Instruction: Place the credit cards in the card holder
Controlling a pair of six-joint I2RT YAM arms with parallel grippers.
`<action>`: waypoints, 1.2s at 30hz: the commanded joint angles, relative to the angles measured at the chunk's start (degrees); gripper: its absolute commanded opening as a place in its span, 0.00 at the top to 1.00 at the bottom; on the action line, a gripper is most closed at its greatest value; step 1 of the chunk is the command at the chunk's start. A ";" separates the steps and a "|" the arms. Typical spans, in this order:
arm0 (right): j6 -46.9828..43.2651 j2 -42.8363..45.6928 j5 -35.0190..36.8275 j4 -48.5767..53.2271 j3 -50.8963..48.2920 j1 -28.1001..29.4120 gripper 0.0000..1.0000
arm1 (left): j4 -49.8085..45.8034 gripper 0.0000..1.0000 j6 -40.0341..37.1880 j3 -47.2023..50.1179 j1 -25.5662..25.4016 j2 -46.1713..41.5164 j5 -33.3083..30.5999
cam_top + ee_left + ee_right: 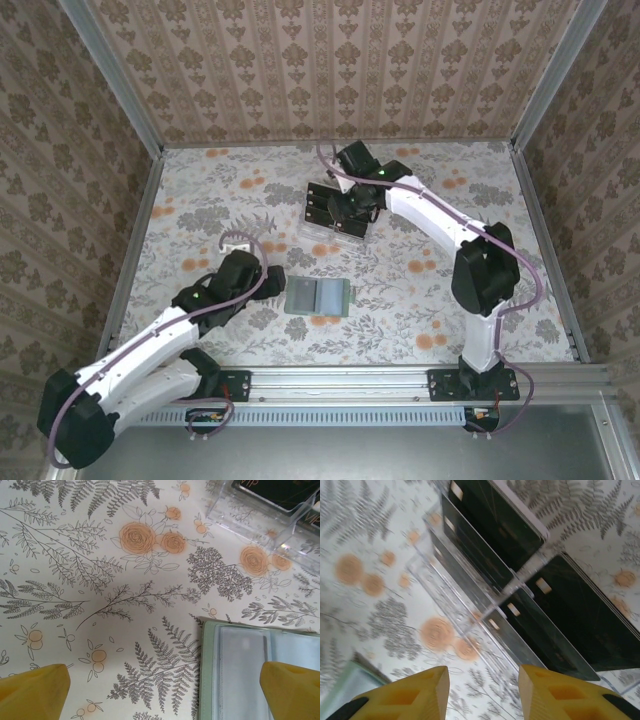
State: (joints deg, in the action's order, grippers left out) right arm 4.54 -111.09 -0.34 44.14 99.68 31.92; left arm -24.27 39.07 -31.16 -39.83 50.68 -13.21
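**Task item.** I am finding the small black rectangular credit cards (495, 527) standing on edge in the tiers of the clear stepped plastic rack (470, 612), with more of them standing in a second column at the rack's right end. None is sitting in the flat sage-green card holder (318, 296), which is lying open on the near side of the rack, towards the arm bases and a little apart from it.

**Governing relation.** The right gripper (482, 672) is hovering above the near edge of the rack. Its yellow fingers (415, 692) are standing partly apart and are gripping nothing. From its wrist camera the cards are lying ahead of the fingertips, and their long edges are running on a slant across the line between the two fingers. I am judging that the wrist needs turning before the jaws can close squarely across one card's faces. This arm is plainly the nearer to the rack.

**Other arm.** The left gripper (164, 672) is hanging well short of the rack, low over the holder's left edge. Its jaws are spread wide and are holding nothing.
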 commanded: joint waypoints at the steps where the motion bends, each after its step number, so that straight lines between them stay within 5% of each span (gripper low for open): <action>1: -6.73 -2.11 7.82 5.57 2.61 0.99 0.59 | -2.22 0.00 -1.67 -2.49 0.97 2.14 2.52; 23: -11.60 -11.86 15.96 5.01 5.07 2.71 0.61 | -0.39 0.00 -0.34 -0.92 2.38 3.48 3.81; 36: -14.41 -11.76 14.28 6.01 4.86 2.62 0.85 | -0.07 0.00 -0.49 -0.47 2.39 3.66 4.07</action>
State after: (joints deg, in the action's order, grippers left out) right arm -8.23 -122.02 13.82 48.07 103.33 34.39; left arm -24.45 38.92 -32.25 -37.78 54.35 -9.58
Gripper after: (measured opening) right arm 0.158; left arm 0.997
